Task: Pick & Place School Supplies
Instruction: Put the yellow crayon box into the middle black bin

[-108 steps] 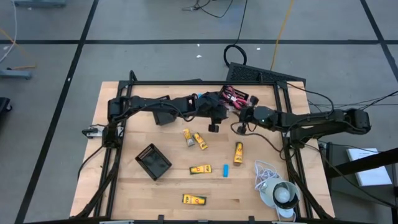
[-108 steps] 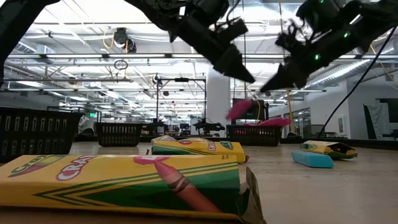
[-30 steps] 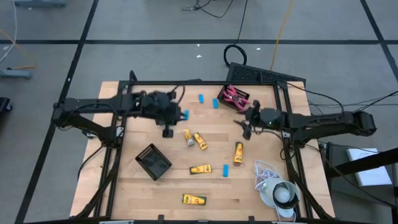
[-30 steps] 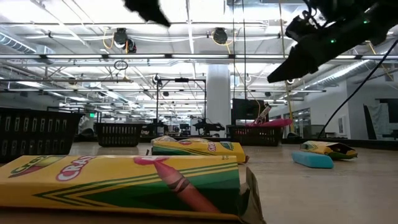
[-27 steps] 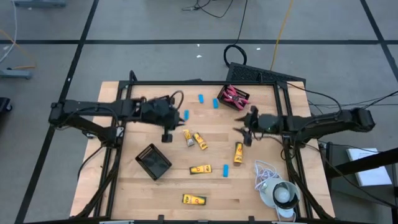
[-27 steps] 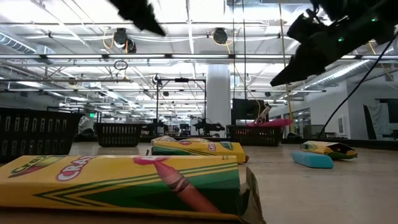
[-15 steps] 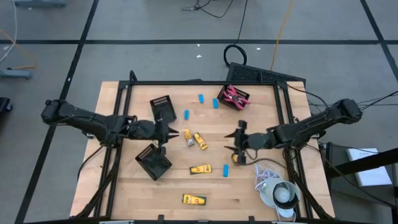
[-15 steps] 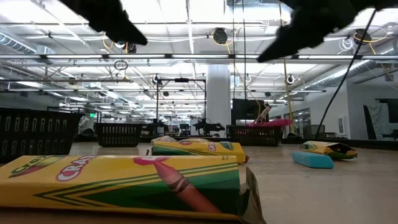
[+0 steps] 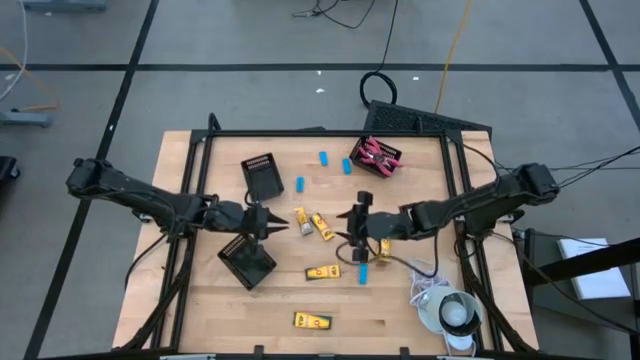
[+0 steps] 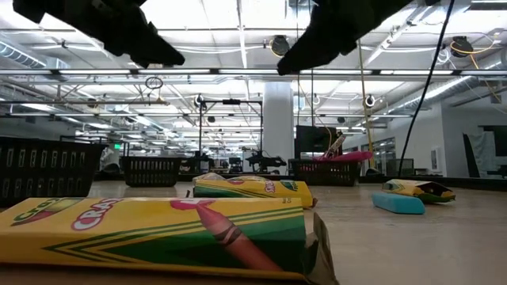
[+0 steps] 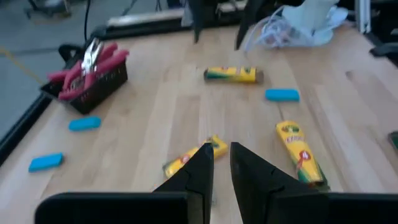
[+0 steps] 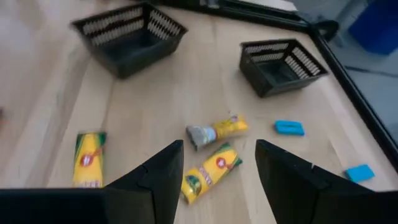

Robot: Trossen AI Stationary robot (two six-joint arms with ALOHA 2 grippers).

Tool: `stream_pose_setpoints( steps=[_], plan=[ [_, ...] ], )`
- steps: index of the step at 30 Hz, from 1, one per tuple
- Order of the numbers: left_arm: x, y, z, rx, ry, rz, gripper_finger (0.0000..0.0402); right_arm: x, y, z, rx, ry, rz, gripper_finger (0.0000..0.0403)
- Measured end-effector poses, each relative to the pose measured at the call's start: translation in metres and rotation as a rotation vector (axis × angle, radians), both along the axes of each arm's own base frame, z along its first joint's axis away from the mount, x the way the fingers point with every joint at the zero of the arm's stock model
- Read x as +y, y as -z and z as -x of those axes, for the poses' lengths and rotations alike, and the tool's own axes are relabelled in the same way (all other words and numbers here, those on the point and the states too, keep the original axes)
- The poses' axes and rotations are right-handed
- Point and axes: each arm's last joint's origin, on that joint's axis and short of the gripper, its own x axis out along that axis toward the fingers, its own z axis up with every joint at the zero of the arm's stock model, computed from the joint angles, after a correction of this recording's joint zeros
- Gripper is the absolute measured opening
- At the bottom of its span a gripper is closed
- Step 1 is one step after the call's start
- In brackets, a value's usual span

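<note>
Two yellow crayon boxes (image 9: 300,218) (image 9: 322,227) lie flat at the table's middle, between my two grippers. My left gripper (image 9: 283,226) (image 11: 222,163) hovers just left of them, pointing right, its fingers a narrow gap apart with nothing between. My right gripper (image 9: 352,228) (image 12: 217,165) hovers just right of them, pointing left, open and empty. Other crayon boxes (image 9: 322,271) (image 9: 312,321) and a blue eraser (image 9: 363,273) lie nearer the front edge. More blue erasers (image 9: 323,158) (image 9: 300,184) lie toward the far side. Pink-handled pliers (image 9: 375,155) sit in a black tray at the back.
Two empty black trays (image 9: 262,177) (image 9: 247,260) stand on the table's left half. A white cord with a round grey-white object (image 9: 445,305) lies at the front right corner. One more crayon box (image 9: 383,248) lies partly under my right arm.
My left gripper has drawn back from the far middle toward the near edge, uncovering the far black tray. My right gripper has swung from beside the pliers tray toward the table's left and near edge, to the crayon boxes in the middle.
</note>
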Motion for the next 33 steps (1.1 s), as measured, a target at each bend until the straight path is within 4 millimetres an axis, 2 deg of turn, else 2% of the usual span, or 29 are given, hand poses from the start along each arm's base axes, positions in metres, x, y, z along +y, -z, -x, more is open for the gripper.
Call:
stream_pose_setpoints(
  steps=[8, 16, 22, 33],
  plan=[
    [0.0, 0.02, 0.005, -0.052, 0.024, 0.02, 0.0058, -0.002, 0.02, 0.016, 0.216, 0.114, -0.108, 0.0212],
    [0.001, 0.027, 0.006, -0.077, 0.019, 0.034, 0.0058, -0.002, 0.035, 0.037, 0.464, 0.209, -0.237, 0.0228],
    [0.001, 0.027, 0.005, -0.085, 0.013, 0.05, 0.0058, 0.0, 0.032, 0.048, 0.599, 0.274, -0.321, 0.0228],
    [-0.001, 0.026, 0.005, -0.094, 0.027, 0.069, 0.0058, -0.003, 0.03, 0.052, 0.658, 0.455, -0.53, 0.0228]
  ],
)
